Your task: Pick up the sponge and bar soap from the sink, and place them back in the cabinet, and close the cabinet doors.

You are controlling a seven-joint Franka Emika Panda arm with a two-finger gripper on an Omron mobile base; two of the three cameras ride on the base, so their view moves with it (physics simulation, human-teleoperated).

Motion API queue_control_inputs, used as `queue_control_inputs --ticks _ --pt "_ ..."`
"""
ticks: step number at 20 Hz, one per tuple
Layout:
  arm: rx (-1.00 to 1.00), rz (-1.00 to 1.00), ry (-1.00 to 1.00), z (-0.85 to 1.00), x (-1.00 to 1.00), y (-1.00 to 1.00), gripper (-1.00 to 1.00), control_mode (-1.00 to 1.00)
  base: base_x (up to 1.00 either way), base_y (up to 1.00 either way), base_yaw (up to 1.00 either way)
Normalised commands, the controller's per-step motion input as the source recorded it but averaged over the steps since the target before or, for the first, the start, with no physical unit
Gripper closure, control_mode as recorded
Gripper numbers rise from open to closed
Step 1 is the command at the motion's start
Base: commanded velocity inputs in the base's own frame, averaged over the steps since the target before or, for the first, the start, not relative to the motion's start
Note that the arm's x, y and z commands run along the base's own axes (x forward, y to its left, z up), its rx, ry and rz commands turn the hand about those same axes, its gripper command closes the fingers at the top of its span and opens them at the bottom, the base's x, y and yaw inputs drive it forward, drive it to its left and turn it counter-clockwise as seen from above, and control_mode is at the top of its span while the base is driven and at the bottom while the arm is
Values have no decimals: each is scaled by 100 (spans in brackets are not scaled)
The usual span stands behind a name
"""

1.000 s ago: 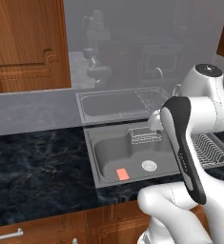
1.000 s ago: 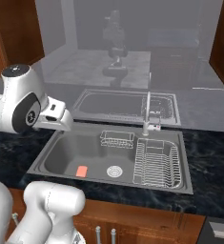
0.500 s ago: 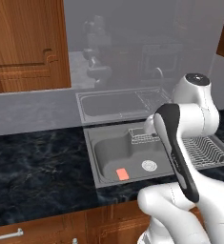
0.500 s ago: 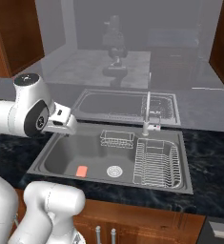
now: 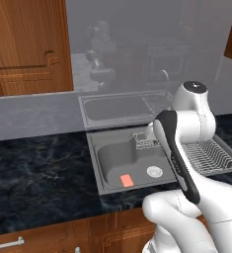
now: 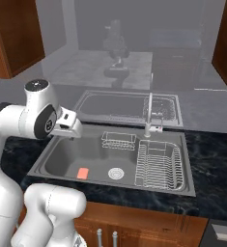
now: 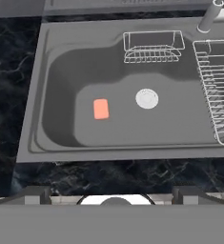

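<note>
I was working in a home kitchen: a grey steel sink [image 6: 62, 164] with a round white drain [image 7: 147, 98] and a wire rack [image 6: 159, 163] was set into a dark marble counter [image 5: 38, 173]. A tap [image 6: 150, 118] stood behind the basin. Reddish-brown wooden cabinets [image 5: 26, 47] hung on the wall above, and wooden fronts with silver handles [image 5: 6, 243] were below the counter.

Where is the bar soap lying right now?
The bar soap lies flat on the sink floor, left of the round white drain in the hand view, apart from it.
</note>
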Motion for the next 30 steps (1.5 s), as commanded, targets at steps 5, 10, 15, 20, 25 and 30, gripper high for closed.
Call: queue_control_inputs --ticks 5,10,15,20,25,30 --pt "0 0 4 -13 27 0 -100 -100 0 0 0" --pt "0 0 5 -12 26 0 -100 -100 0 0 0" --pt "0 0 4 -13 22 0 -100 -100 0 0 0" --pt "0 0 8 -6 12 0 -100 -100 0 0 0" --pt "0 0 10 -5 0 6 -100 -100 0 0 0" --pt "0 0 9 -8 0 8 -100 -100 0 0 0"
